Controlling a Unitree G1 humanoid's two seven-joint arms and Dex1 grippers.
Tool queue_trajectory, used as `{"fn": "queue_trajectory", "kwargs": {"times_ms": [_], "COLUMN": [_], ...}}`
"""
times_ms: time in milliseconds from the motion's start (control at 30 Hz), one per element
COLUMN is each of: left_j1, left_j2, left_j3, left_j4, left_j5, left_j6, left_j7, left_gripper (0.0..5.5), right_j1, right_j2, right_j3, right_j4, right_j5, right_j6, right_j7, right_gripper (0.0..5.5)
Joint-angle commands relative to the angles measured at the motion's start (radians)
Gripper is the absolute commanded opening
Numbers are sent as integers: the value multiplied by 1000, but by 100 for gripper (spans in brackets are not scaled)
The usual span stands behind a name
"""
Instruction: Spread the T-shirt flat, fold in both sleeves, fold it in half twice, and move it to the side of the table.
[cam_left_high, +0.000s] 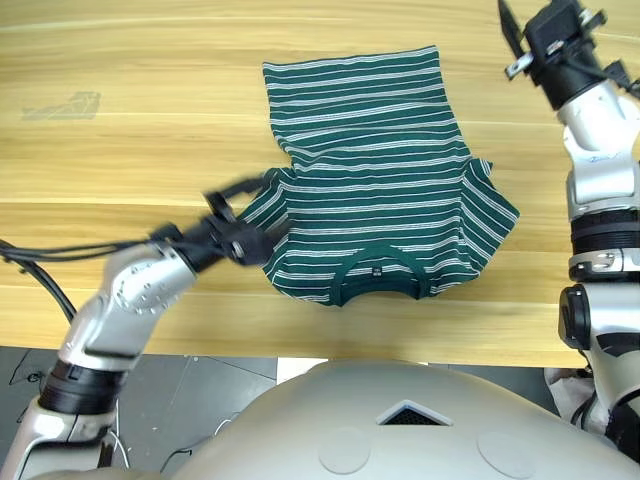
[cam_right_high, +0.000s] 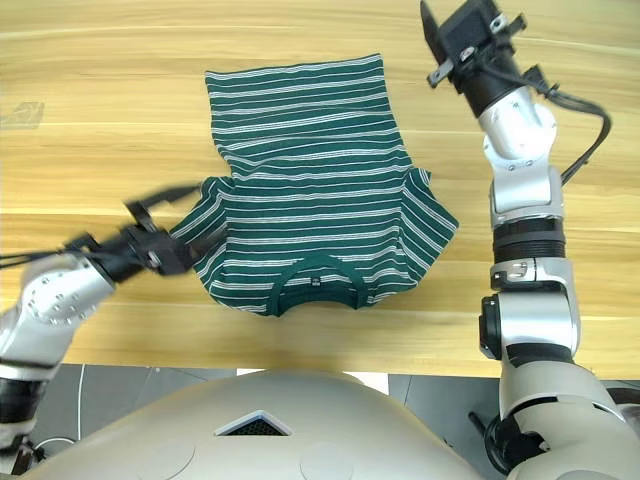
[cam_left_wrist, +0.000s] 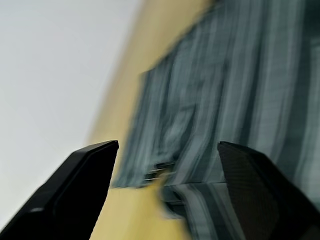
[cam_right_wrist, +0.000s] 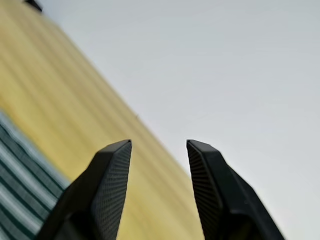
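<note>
A dark green T-shirt with white stripes lies on the wooden table, collar toward me and hem at the far side. Its right sleeve sticks out to the side. My left gripper is low at the shirt's left sleeve edge; in the left wrist view the left gripper is open, with striped cloth beyond the fingers and nothing held. My right gripper is raised past the shirt's far right corner. The right wrist view shows the right gripper open and empty.
Bare wood stretches to the left of the shirt, with a faint grey mark at the far left. The table's near edge runs just below the collar. Black cables trail from my left arm.
</note>
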Motion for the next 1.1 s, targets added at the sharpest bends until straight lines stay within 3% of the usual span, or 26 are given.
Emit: {"fn": "queue_trajectory", "kwargs": {"times_ms": [33,300,667,1100], "left_j1": [2,-64,94,98], "left_j2": [-11,-84,81,81], "left_j3": [-70,-148,-72,-91], "left_j4": [-2,141,87,130], "left_j5": [81,234,221,270], "left_j6": [29,7,-64,-89], "left_j7": [-50,1,-33,-13], "left_gripper": [370,370,370,370], "right_j1": [38,55,50,66], "right_j2": [-10,-11,-13,-18], "right_j3": [-1,3,-3,-21], "right_j4": [-111,-128,-123,-124], "right_j5": [-3,-23,-39,-36], "right_j6": [70,97,98,96], "right_j7": [26,22,13,-7], "right_gripper": [203,203,203,203]}}
